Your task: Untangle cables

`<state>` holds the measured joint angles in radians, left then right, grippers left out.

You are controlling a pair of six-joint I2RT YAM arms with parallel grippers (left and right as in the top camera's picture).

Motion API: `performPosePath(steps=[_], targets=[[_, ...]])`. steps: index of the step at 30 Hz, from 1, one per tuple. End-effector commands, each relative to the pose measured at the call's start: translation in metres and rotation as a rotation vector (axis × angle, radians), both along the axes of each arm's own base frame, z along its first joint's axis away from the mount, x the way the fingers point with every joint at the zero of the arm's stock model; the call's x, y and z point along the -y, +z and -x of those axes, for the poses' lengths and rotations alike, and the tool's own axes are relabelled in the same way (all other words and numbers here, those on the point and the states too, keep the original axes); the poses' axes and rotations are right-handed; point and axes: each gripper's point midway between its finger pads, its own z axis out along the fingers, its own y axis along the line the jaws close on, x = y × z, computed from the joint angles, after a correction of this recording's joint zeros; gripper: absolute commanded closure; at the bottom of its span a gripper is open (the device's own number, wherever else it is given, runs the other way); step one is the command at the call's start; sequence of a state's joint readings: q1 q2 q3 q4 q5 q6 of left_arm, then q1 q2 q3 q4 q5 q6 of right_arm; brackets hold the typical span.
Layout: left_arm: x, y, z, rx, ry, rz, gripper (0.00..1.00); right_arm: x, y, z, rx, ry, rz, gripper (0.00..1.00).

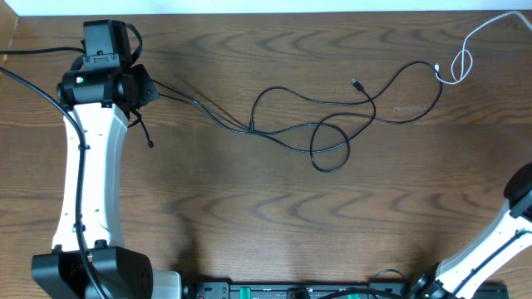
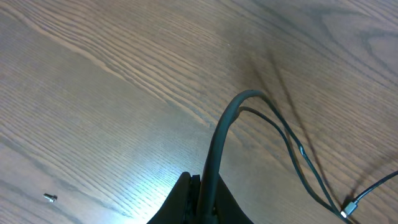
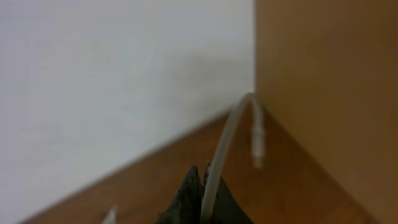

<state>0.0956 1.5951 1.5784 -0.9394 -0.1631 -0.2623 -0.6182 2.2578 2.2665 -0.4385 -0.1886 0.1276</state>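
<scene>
The left gripper (image 2: 200, 194) was fully closed, pinching the black cables (image 1: 252, 126) near the far left corner of the table (image 1: 249, 224). At least 2 thin, matte, rubbery strands arched out from between its fingers. From there they ran rightward along the table's length and converged at 1 crossing. Past it they opened into slack loops around the table's middle, with 1 small plug end (image 1: 356, 84) lying free.

The tangle therefore lay to the right of the left gripper, its long axis running left to right, and the left arm was the nearer one.

The right gripper (image 3: 202, 190), likewise clamped shut, held the white cable (image 3: 222, 138), a smooth pale cord. Its plug (image 3: 256, 140) hung just past the bend, and its slack curled by the far right corner.

Drawing the 2 grips apart along that axis would probably open the loops.
</scene>
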Motion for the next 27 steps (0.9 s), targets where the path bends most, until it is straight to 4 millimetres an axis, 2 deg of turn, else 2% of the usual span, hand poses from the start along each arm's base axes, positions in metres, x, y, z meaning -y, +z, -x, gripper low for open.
performPosePath(steps=[1,2,3,4,5,9,12,17,24,25,26,27], targets=[[-0.001,-0.004,0.002,-0.011,0.009,0.003,0.93,0.023,-0.015,0.011,-0.022,-0.062,-0.020,0.98],[-0.001,-0.004,0.002,-0.011,0.009,0.003,0.93,0.025,-0.026,0.011,-0.041,-0.064,-0.034,0.86],[-0.001,-0.004,0.002,-0.011,0.009,0.003,0.93,0.026,-0.036,0.011,-0.059,-0.066,-0.046,0.65],[-0.001,-0.004,0.002,-0.011,0.009,0.003,0.93,0.027,-0.045,0.010,-0.074,-0.066,-0.057,0.36],[-0.001,-0.004,0.002,-0.011,0.009,0.003,0.93,0.027,-0.055,0.010,-0.093,-0.064,-0.067,0.01],[-0.001,-0.004,0.002,-0.011,0.009,0.003,0.93,0.022,-0.077,0.014,-0.150,-0.061,-0.108,0.01],[-0.001,-0.004,0.002,-0.011,0.009,0.003,0.92,0.005,-0.085,0.015,-0.186,-0.014,-0.162,0.01],[-0.001,-0.004,0.002,-0.011,0.007,0.005,0.92,-0.050,-0.111,0.021,-0.292,0.162,-0.308,0.01],[0.003,-0.005,0.001,-0.009,-0.005,0.025,0.92,-0.119,-0.161,0.021,-0.467,0.318,-0.327,0.02],[0.003,-0.005,0.001,-0.009,-0.005,0.025,0.93,-0.127,-0.169,0.022,-0.488,0.326,-0.333,0.05],[0.003,-0.005,0.001,-0.009,-0.005,0.025,0.93,-0.139,-0.188,0.024,-0.530,0.305,-0.356,0.10],[0.003,-0.005,0.001,-0.009,-0.005,0.025,0.93,-0.143,-0.197,0.025,-0.544,0.291,-0.366,0.14]])
